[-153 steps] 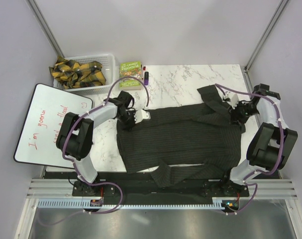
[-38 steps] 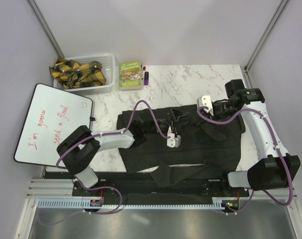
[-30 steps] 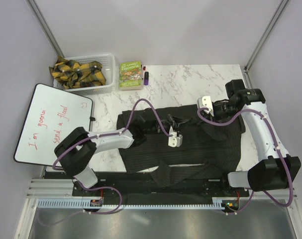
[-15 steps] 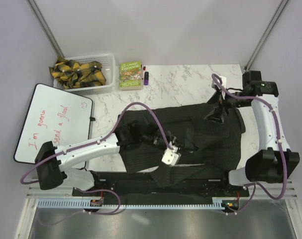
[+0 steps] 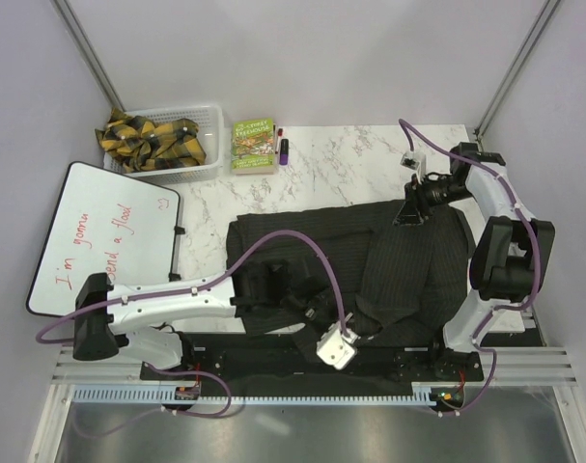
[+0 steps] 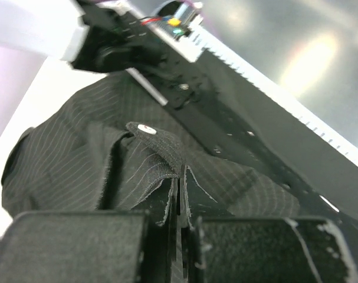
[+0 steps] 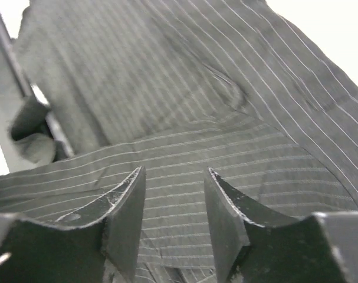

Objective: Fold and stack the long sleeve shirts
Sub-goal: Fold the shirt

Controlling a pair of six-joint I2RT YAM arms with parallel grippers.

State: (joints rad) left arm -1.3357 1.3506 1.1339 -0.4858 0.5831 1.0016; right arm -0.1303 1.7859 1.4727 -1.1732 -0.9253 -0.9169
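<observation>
The long sleeve shirt (image 5: pixel 408 270) lies on the desk (image 5: pixel 341 169), middle to right, with its right part doubled over in a raised fold and its near hem against the black rail (image 5: pixel 225 349). The left gripper (image 6: pixel 180 188) has its jaws closed tight on the shirt's buttoned cuff (image 6: pixel 148 131) at that near edge. The right gripper (image 7: pixel 174 177) hangs over the shirt's far right part, jaws partly open, nothing between them.

Looks like a robotics lab test cell: plain panel walls (image 5: pixel 321 58), metal corner struts (image 5: pixel 87 53), marble-look bench (image 5: pixel 341 164), handwritten whiteboard (image 5: pixel 99 241) alongside.
</observation>
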